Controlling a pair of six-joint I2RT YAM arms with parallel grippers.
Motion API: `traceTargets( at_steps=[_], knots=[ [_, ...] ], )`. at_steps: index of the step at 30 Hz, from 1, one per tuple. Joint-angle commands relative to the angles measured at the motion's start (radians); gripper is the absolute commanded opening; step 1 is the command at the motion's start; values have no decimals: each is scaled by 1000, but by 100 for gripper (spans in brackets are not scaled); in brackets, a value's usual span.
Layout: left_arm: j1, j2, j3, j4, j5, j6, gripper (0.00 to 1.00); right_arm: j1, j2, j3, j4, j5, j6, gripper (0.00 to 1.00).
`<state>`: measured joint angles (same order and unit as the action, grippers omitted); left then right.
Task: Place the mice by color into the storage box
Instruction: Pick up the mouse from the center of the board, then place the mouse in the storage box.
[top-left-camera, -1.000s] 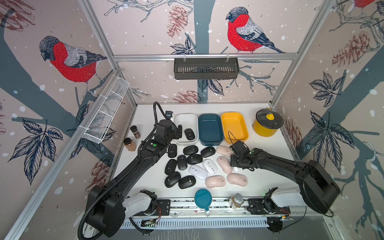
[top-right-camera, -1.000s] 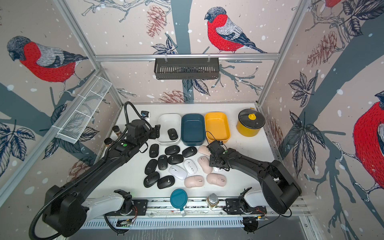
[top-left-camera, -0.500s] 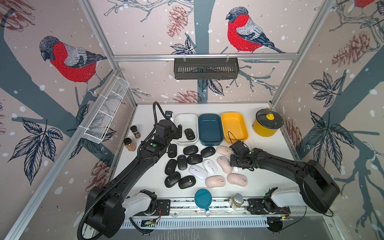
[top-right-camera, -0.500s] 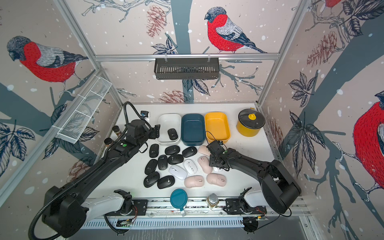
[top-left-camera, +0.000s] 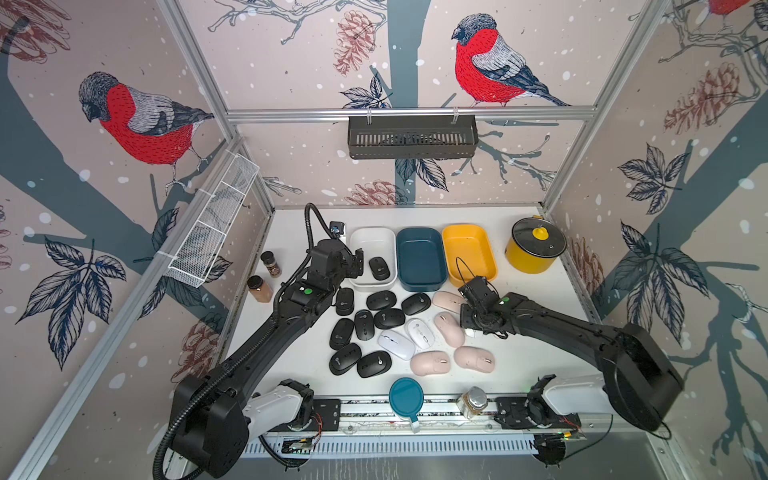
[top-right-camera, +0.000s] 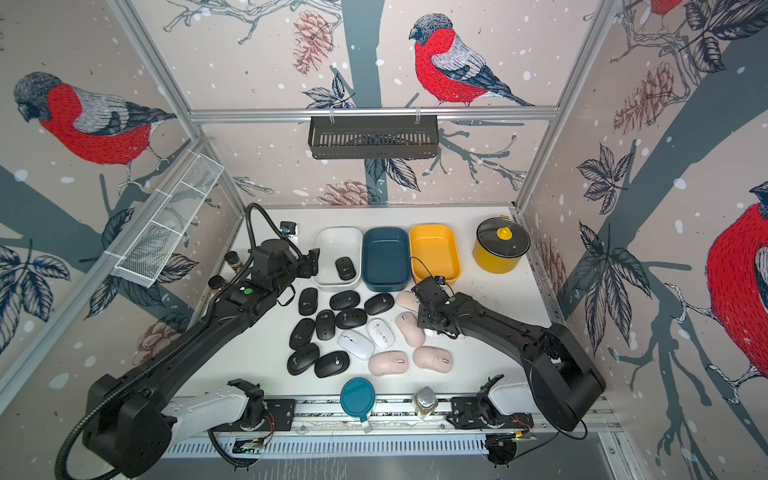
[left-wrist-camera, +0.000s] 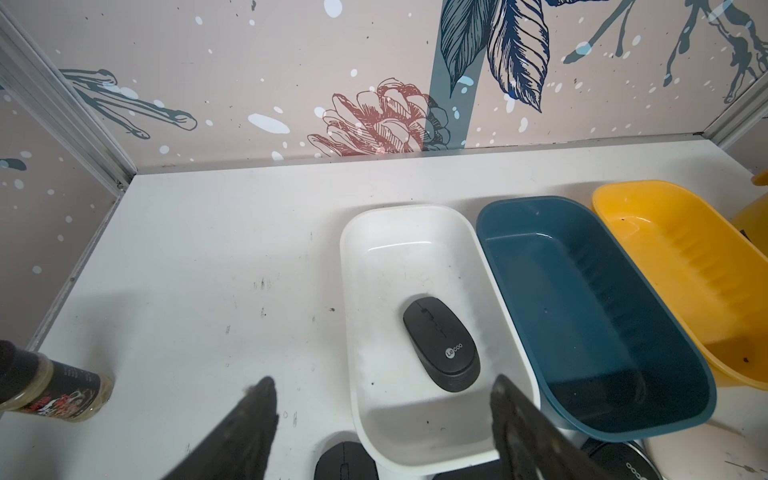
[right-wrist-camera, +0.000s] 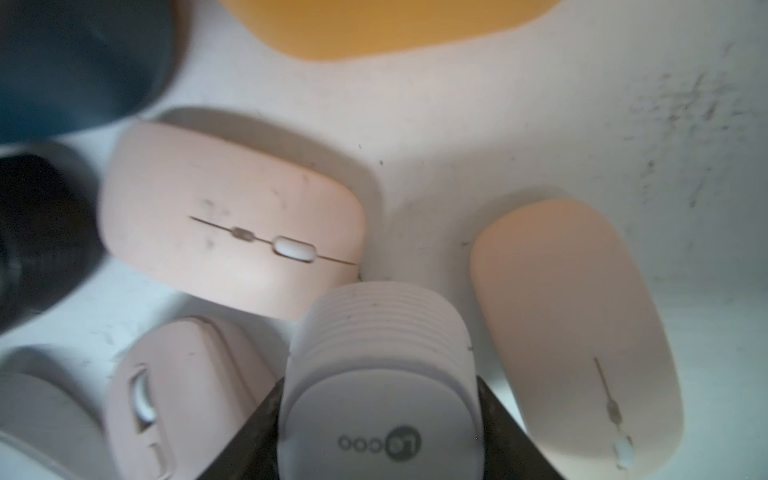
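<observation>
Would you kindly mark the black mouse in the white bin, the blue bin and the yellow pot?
black mouse (left-wrist-camera: 441, 344): left wrist view, its back.
blue bin (top-left-camera: 420, 259): in a top view, bare floor.
yellow pot (top-left-camera: 532, 261): in a top view, side wall.

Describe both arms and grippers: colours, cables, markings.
The left arm and right arm: matte black links, white base segments, a green dot near each wrist. A ribbed black hose loops over the left; a thin black wire over the right. Dark tapered fingers.

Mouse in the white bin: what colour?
Matte black. The mouse shows best in the left wrist view.
</observation>
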<state>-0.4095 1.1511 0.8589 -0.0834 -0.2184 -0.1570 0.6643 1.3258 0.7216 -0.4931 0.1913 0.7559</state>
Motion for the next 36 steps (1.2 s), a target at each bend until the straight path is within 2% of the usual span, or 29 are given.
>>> traceTargets(
  at_steps=[1, 7, 21, 36],
  knots=[
    [-2, -2, 5, 16, -17, 7, 79, 1, -44, 51, -52, 26, 6, 60],
    [-2, -2, 6, 14, -19, 7, 79, -2, -43, 176, -64, 38, -41, 60],
    [-2, -17, 5, 14, -27, 13, 79, -11, 155, 426, 63, 35, -148, 61],
    [-2, -31, -2, 25, -68, 28, 80, 19, 341, 521, 193, 8, -148, 61]
  ],
)
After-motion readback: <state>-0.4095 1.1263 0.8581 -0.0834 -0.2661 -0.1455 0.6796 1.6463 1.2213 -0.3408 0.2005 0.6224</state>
